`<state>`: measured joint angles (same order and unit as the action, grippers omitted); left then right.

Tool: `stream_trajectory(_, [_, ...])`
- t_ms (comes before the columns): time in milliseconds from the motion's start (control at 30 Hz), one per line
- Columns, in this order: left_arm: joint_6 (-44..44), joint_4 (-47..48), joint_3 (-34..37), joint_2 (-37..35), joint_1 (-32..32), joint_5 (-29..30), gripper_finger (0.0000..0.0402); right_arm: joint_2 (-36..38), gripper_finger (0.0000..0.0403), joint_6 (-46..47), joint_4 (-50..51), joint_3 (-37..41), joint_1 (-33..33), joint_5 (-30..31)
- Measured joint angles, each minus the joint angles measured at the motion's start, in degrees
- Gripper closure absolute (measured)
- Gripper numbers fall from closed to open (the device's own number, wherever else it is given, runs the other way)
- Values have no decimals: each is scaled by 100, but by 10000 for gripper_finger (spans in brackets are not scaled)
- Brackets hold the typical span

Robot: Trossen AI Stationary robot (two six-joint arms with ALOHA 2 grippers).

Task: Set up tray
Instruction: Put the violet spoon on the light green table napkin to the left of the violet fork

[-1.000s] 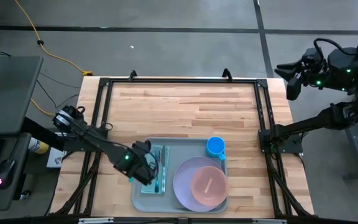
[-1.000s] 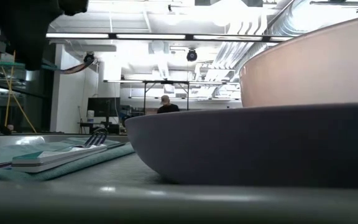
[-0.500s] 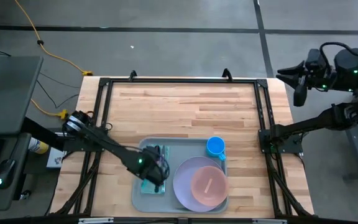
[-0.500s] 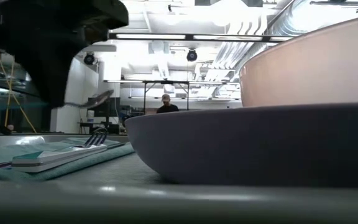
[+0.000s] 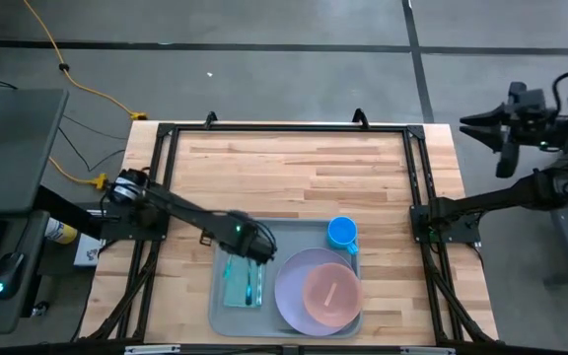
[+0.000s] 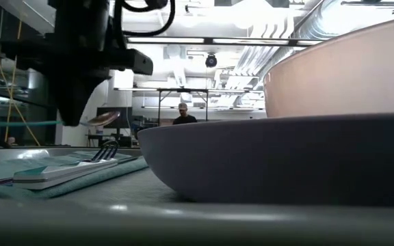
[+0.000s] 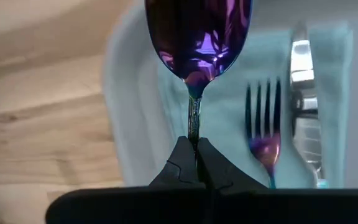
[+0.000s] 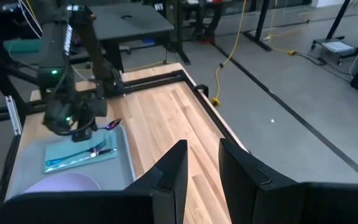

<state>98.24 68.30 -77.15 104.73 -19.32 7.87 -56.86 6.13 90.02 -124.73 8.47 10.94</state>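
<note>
The pale grey-blue tray (image 5: pixel 219 318) lies at the table's near edge. On it are a teal cloth (image 5: pixel 237 288) with a fork (image 7: pixel 263 127) and a knife (image 7: pixel 304 118), a lavender plate (image 5: pixel 294 281) with a pink bowl (image 5: pixel 329 294), and a blue cup (image 5: pixel 342 233). My left gripper (image 5: pixel 255 247) hangs over the tray's far-left part, above the cloth, shut on an iridescent purple spoon (image 7: pixel 197 37). My right gripper (image 8: pixel 201 168) is open, off the table beyond its right far corner (image 5: pixel 506 128). My left gripper pinches the spoon's thin handle (image 7: pixel 193 121) just behind the bowl, between its two fingertips (image 7: pixel 180 163). It comes slanting down from above, and the spoon lies about level, crosswise to the fingers, bowl to one side. The spoon (image 6: pixel 105 117) is lifted clear above the cloth and tray.
Bare wooden table (image 5: pixel 294 173) spreads across the far half and to the tray's left. A black frame (image 5: pixel 284 128) runs round the table's edges. The plate (image 6: pixel 279 160) and bowl (image 6: pixel 347 68) fill the tray's right half. A person (image 6: pixel 182 116) sits far off in the room.
My left gripper, shut on the spoon, has moved from the tray's left rim toward the table's right and a little toward the far edge, now above the cloth. My right arm has drawn farther off toward the right.
</note>
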Motion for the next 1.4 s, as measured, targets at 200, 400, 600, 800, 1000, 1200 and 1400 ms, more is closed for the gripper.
stream_trajectory(200, [4, 514, -6, -412, 281, 126, 390, 193, 334, 0, -1, -11, 0, 3])
stream_trajectory(400, [16, 1427, -8, -1088, 321, 355, 390, 242, 334, -22, 2, -2, 0, 0])
stream_trajectory(600, [-4, 2147, 63, -1855, 322, 712, 390, 254, 334, -63, 1, -4, 0, 0])
stream_trajectory(800, [-32, 2216, 815, -3084, 322, 1056, 390, 249, 334, 30, 0, -2, 0, -6])
stream_trajectory(1000, [-74, 2170, 1255, -3969, 320, 1237, 390, 249, 334, 253, 0, -2, 0, -37])
stream_trajectory(1200, [-90, 2176, 1703, -4480, 132, 1170, 390, 249, 334, 424, 0, -2, 0, -26])
stream_trajectory(1400, [-58, 2164, 2035, -5239, -132, 1009, 390, 249, 334, 437, 0, -2, 0, -22])
